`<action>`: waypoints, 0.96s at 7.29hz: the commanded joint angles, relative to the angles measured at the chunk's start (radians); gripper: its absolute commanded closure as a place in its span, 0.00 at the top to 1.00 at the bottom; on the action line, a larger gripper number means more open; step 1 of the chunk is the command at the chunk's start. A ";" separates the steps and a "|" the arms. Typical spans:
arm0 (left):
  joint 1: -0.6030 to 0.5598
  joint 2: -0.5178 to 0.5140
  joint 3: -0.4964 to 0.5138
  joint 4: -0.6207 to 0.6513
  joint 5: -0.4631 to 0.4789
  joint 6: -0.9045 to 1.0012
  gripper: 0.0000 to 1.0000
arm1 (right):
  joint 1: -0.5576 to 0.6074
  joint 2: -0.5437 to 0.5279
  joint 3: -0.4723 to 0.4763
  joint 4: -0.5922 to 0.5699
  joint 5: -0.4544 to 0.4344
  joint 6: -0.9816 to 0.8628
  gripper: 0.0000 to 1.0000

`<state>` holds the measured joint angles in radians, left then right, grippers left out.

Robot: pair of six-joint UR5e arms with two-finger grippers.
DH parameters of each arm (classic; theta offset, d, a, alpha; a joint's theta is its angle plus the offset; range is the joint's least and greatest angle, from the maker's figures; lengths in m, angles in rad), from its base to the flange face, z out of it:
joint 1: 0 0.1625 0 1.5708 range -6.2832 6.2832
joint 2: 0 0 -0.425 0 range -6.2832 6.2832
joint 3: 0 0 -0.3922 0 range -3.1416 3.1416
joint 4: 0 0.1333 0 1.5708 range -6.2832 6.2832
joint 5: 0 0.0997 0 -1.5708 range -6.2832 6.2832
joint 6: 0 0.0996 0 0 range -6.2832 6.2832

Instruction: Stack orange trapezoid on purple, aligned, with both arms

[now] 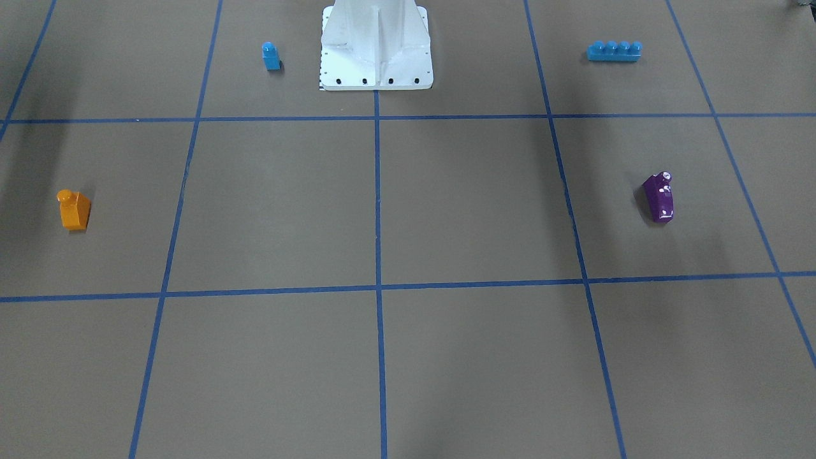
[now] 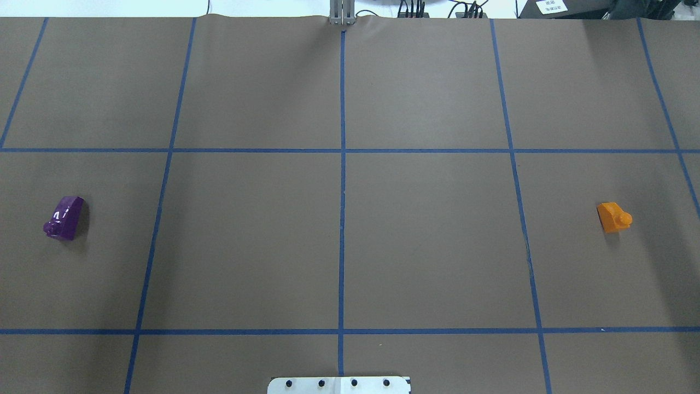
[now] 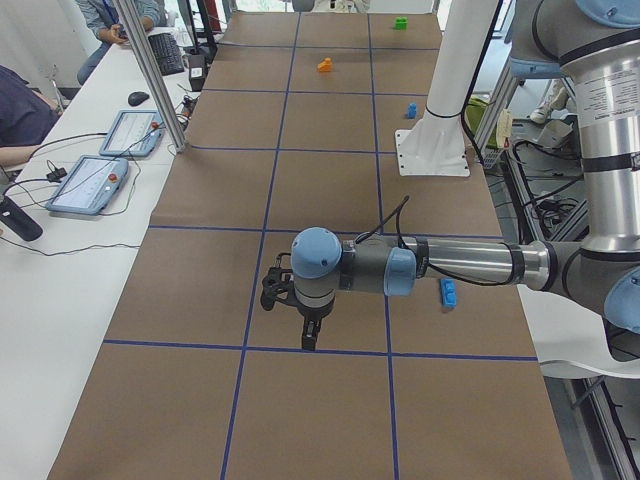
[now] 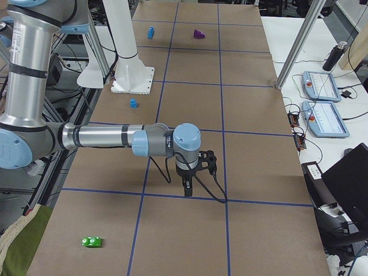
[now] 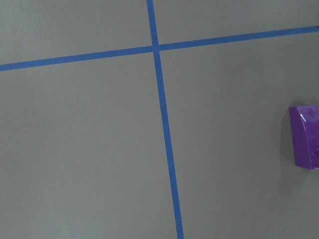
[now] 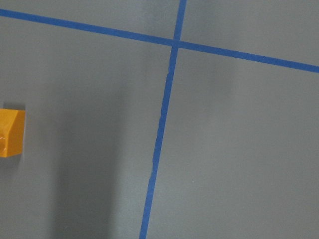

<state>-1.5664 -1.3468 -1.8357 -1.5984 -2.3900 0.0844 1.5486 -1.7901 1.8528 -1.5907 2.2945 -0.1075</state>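
So, L gripper [image 3: 310,343] hangs fingers-down over the table [image 2: 426,246], out on the left side of the white base pedestal [image 1: 376,57]. It shows only in a side cam, so can't tell if its fingers are spread or pressed together. R gripper [image 4: 188,190] mirrors it on the pedestal's right side, also pointing down; same problem, can't tell.

L wrist cam has the purple block [image 5: 305,143] at its right edge, so the L gripper is near it but not centred on it. R wrist cam catches just a slice of the orange trapezoid [image 6: 10,133] at its left edge.

Both blocks rest on the table forward of the pedestal, purple far to its left, orange far to its right, well apart. Small blue one-stud block [image 1: 271,56] and long blue four-stud brick [image 1: 614,51] lie nearer the pedestal, one each side.

Looks like the approach step, nothing picked up yet. Next prob. needs each arm to centre over its block, square fingers w/ the flat sides, then descend.
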 commanded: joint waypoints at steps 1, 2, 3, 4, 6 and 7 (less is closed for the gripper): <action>0.002 0.011 -0.004 -0.002 -0.001 0.000 1.00 | 0.001 0.000 0.012 0.000 -0.001 -0.007 1.00; 0.002 0.012 -0.007 0.000 -0.001 -0.002 1.00 | -0.001 0.000 0.029 0.002 0.000 -0.008 1.00; 0.003 0.009 -0.008 -0.002 -0.001 -0.006 1.00 | -0.001 0.002 0.037 0.002 -0.001 -0.006 1.00; 0.003 -0.001 -0.032 -0.009 -0.015 -0.014 1.00 | -0.001 0.003 0.058 0.043 0.012 -0.004 1.00; 0.003 -0.015 -0.094 -0.026 -0.008 -0.011 1.00 | 0.004 0.002 0.057 0.331 0.033 0.005 1.00; 0.003 -0.068 -0.086 -0.070 -0.011 -0.011 1.00 | 0.002 0.006 0.051 0.381 0.042 0.029 1.00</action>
<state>-1.5631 -1.3710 -1.9163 -1.6319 -2.3987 0.0732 1.5507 -1.7874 1.9101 -1.3138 2.3284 -0.0976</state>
